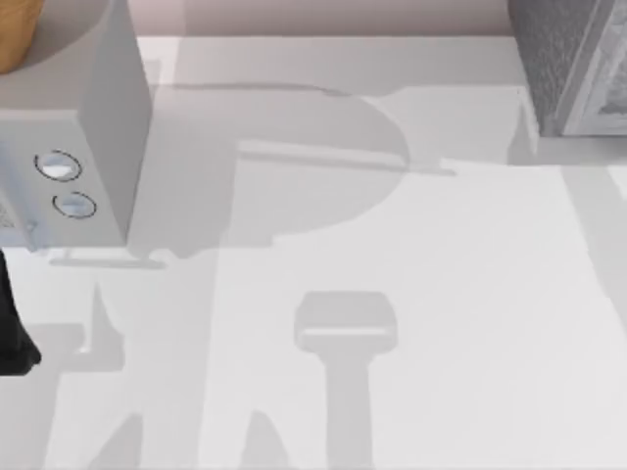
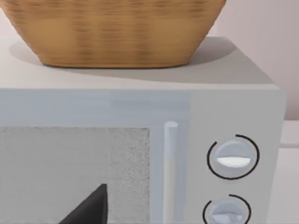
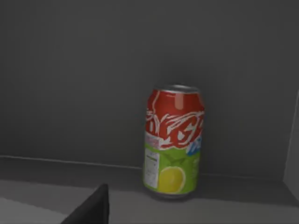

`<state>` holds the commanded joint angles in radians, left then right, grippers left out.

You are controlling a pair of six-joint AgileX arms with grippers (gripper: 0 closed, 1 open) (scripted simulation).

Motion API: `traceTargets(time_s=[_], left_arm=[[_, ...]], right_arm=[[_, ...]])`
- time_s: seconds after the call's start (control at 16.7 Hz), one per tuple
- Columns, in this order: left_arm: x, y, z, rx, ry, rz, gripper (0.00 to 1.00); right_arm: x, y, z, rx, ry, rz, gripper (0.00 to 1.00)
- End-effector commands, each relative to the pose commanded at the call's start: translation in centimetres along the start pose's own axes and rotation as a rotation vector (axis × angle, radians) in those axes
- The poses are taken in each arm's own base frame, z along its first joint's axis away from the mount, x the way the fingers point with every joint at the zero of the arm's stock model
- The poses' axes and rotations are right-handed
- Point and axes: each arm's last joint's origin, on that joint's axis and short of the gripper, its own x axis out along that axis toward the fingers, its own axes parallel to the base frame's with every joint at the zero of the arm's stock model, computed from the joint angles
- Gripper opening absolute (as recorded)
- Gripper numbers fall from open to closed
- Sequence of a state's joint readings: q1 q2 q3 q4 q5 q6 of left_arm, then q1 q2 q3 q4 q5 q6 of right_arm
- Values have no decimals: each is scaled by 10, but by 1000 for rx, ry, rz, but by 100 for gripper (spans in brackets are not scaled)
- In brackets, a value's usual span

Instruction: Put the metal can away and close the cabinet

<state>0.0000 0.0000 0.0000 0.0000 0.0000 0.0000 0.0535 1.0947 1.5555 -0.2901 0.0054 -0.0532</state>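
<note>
The metal can (image 3: 173, 141) stands upright on a dark grey shelf inside the cabinet (image 3: 84, 84), near its back wall. It has a silver top, a red label with white lettering and a yellow-green lower band with a lemon picture. A dark part of my right gripper (image 3: 91, 207) shows in front of the can, apart from it and touching nothing. A grey textured corner of the cabinet (image 1: 573, 64) sits at the table's far right. My left arm (image 1: 12, 328) is at the left edge, and a dark part of my left gripper (image 2: 88, 207) faces a microwave door.
A white microwave (image 1: 83, 147) with two round knobs (image 2: 232, 157) stands at the far left, with a woven basket (image 2: 117, 32) on top. The white table (image 1: 392, 245) stretches between the microwave and the cabinet.
</note>
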Motion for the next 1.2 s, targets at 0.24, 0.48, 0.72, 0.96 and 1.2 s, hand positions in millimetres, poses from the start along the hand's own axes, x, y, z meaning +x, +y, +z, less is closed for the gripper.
traceTargets(time_s=[0.24, 0.48, 0.72, 0.96, 1.2], left_arm=[[0, 0, 0, 0, 0, 0, 100], [0, 0, 0, 0, 0, 0, 100], [0, 0, 0, 0, 0, 0, 100], [0, 0, 0, 0, 0, 0, 100], [0, 0, 0, 0, 0, 0, 100]], right_arm=[[-69, 2, -104, 2, 84, -2, 100], [-118, 7, -211, 21, 133, -16, 100], [-141, 10, -290, 45, 154, -36, 100], [-148, 12, -331, 63, 171, -52, 100], [-148, 12, -334, 64, 173, -53, 100]])
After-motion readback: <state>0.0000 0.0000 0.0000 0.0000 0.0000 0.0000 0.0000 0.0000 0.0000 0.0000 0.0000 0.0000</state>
